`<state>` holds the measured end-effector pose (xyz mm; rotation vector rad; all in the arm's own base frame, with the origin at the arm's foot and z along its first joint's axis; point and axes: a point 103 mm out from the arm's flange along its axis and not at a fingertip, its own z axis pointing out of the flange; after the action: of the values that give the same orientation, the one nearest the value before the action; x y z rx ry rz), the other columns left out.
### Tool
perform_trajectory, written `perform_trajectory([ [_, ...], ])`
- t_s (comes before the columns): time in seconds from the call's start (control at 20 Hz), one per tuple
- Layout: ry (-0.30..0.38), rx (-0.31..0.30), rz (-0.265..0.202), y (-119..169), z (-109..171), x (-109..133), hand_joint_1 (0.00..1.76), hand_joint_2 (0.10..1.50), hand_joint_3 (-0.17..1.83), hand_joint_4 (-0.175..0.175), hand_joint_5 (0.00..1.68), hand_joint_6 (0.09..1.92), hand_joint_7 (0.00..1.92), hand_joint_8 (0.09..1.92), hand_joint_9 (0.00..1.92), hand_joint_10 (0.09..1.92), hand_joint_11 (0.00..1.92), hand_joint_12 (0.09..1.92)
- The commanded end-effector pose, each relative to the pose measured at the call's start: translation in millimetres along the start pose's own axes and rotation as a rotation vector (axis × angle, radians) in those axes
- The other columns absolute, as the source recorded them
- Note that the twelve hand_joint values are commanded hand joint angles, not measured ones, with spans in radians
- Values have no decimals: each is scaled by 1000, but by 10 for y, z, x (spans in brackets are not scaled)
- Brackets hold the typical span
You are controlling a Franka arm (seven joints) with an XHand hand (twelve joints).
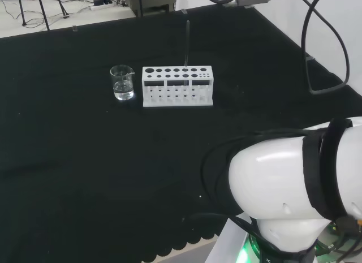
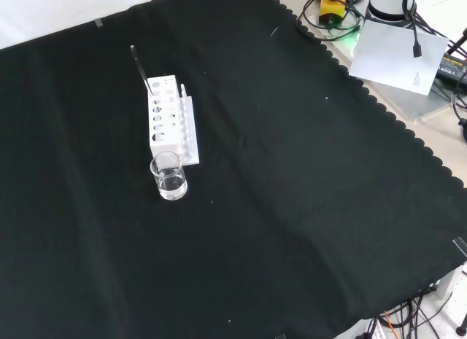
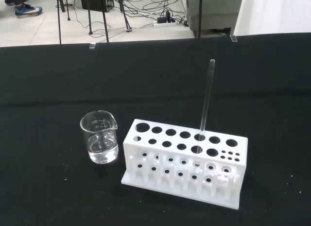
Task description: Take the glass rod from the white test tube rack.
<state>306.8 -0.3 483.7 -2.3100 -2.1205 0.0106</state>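
A white test tube rack (image 1: 177, 86) stands on a counter (image 1: 85, 161) covered in black cloth. A thin clear glass rod (image 1: 187, 45) stands in one of the rack's top holes and rises well above it. In the head view the rod sits right of the rack's middle, in the back row. In the wrist view (image 3: 206, 99) it leans slightly and enters a hole in the farther row, toward the end of the rack away from the beaker. In the front view the rod (image 2: 141, 71) sticks up from the far end of the rack (image 2: 169, 120), tilting toward the view's left.

A small clear glass beaker (image 1: 123, 82) stands just beside the rack, apart from it, at its left end in the head view and nearer the camera in the front view (image 2: 169, 176). It holds some clear liquid in its lower half.

The robot hand's fingers cannot be made out, so I cannot tell whether they are spread or curled, but the rod stands in the rack, well below the hand. The wrist view looks at the rack and rod from some way off. The rod's lower end is hidden inside the rack, and its clear glass is faint against the black cloth. The arm's white link (image 1: 294, 184) stands large at the lower right of the head view.
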Motion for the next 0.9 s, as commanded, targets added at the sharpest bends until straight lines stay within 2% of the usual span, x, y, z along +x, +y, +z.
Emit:
perform_trajectory([
  [0.05, -7, -11, -2, 0, -4, 0, 992, 864, 315, -156, 170, 140, 178, 518, 300, 715, 295, 867],
  [0.15, 4, -20, 2, -4, -4, -17, 943, 727, 565, -153, 38, 87, 40, 361, 68, 681, 67, 873],
  [0.25, 13, -15, 11, -6, 3, -38, 931, 676, 663, -152, 7, 87, 8, 324, 13, 670, 13, 873],
  [0.55, 10, -11, 10, 26, 37, -80, 923, 656, 706, -151, 0, 87, 0, 318, 0, 665, 0, 895],
  [0.9, 24, -11, -5, 310, 102, -186, 906, 643, 741, -148, 0, 87, 0, 400, 0, 756, 0, 1114],
])
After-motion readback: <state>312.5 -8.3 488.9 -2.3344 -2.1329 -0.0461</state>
